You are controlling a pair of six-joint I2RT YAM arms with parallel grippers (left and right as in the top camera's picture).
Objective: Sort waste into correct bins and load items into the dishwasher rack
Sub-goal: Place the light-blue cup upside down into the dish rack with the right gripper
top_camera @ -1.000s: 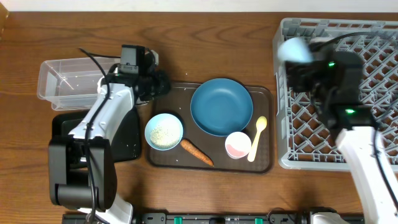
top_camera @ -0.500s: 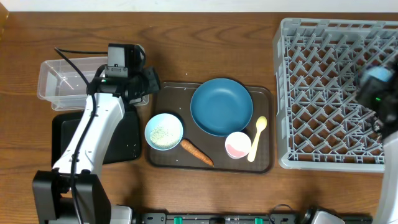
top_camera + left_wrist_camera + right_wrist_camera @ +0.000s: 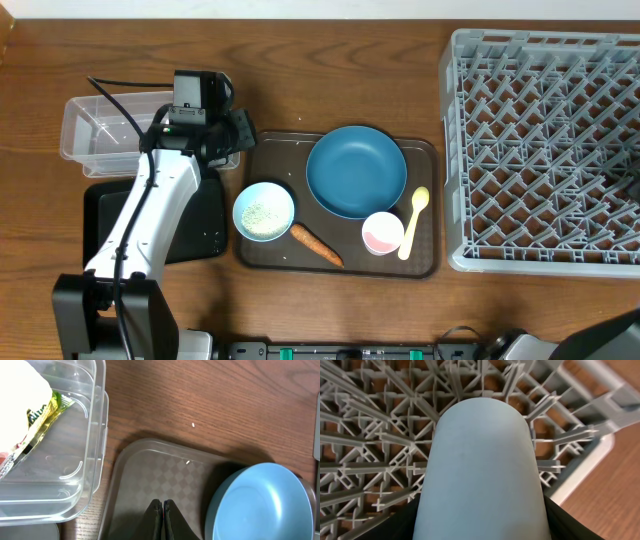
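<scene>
Rack [image 3: 540,150] right of serving tray [image 3: 275,160]. On serving tray: plate [image 3: 356,170] far, bowl [image 3: 264,211] near left, carrot [image 3: 316,244] then small cup [image 3: 382,232] near, spoon [image 3: 413,222] rightmost. Tub [image 3: 100,130] far left, shallow tray [image 3: 200,215] nearer.

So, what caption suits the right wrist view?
Right gripper holds a light blue cup in front of the grey dish rack, near its edge.

Bright even light, soft shadows; light blue cup [image 3: 482,475] close-up slightly soft, pics otherwise sharp.

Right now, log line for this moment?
left gripper: shut, over brown tray | right gripper: holding light blue cup over dishwasher rack
</scene>
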